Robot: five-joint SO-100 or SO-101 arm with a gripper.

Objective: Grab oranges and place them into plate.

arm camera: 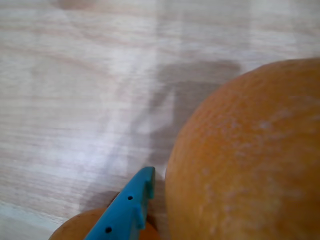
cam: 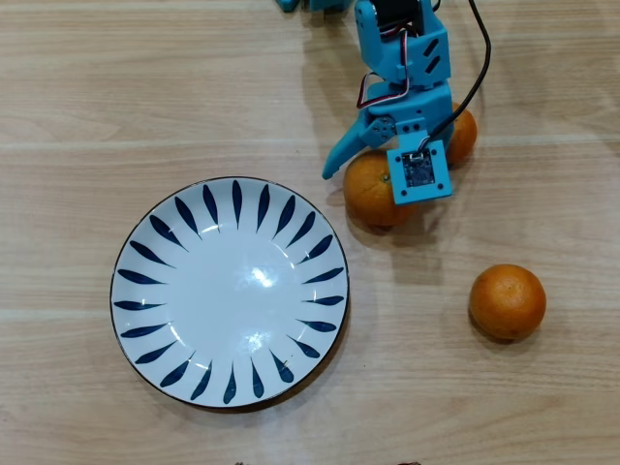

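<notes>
Three oranges point(cam: 507, 301) sit on the worktop point(cam: 87, 116); none is in the plate point(cam: 145, 325). Pincer point(cam: 373, 165) spread astride one, unclamped.

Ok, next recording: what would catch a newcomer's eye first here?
Probably the big white plate with dark blue petal strokes, empty at lower left in the overhead view. Next, the bright blue arm reaching in from the top, its gripper down over an orange with a second orange partly hidden behind it. A third orange sits alone at right.
</notes>
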